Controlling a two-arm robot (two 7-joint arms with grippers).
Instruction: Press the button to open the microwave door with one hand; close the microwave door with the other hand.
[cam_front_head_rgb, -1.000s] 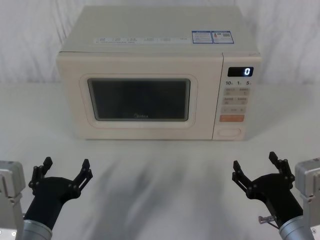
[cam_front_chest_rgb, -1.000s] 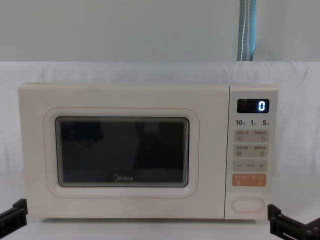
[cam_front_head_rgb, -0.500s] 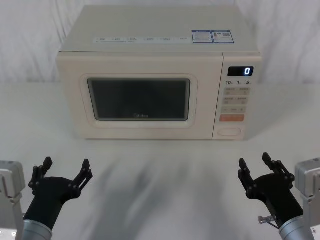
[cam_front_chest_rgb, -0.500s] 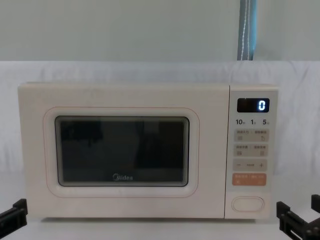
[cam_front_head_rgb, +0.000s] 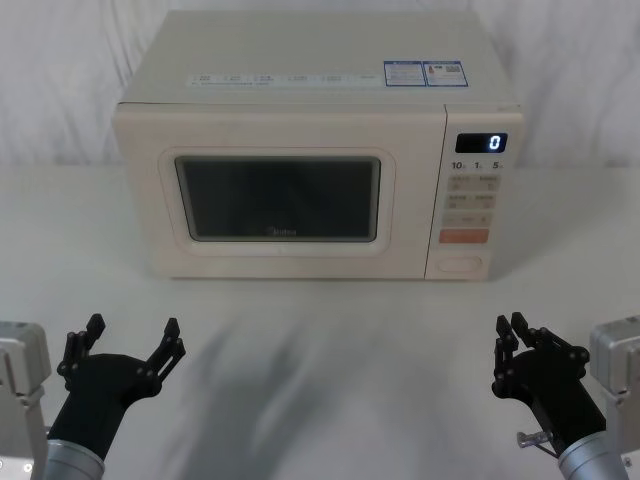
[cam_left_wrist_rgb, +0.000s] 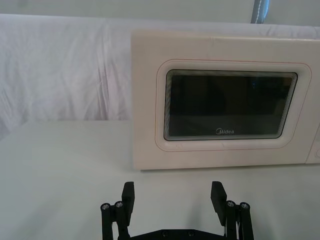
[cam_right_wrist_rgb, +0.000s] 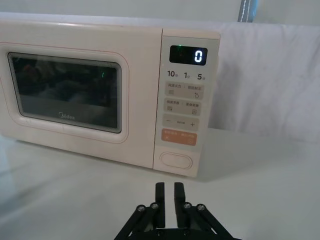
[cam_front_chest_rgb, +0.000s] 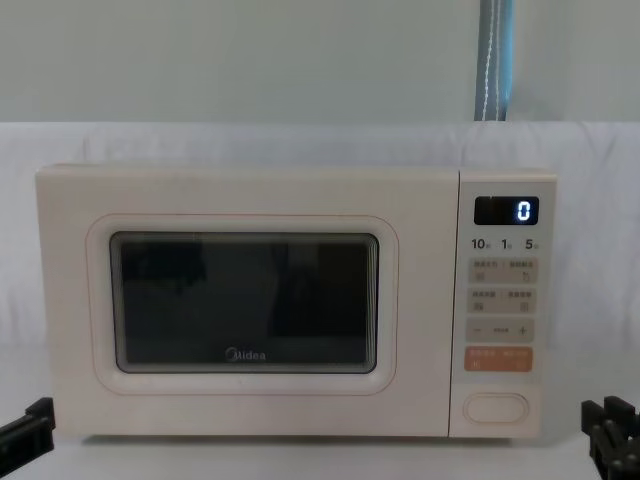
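Microwave door (cam_front_head_rgb: 279, 196): flush shut, facing me, on white table (cam_front_head_rgb: 320, 330). Button (cam_front_head_rgb: 459, 265): bottom of control panel, right of door. My left gripper (cam_front_head_rgb: 125, 340): fingers spread wide, low front-left. My right gripper (cam_front_head_rgb: 512, 335): fingers pressed nearly together, empty, low front-right, well short of button.

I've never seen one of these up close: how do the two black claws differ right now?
The left gripper has its fingers spread wide apart, while the right gripper has its fingers nearly together. The left one sits before the microwave door; the right one sits nearer the control side, in front of the button. Both are black, hover low over the table and touch nothing.
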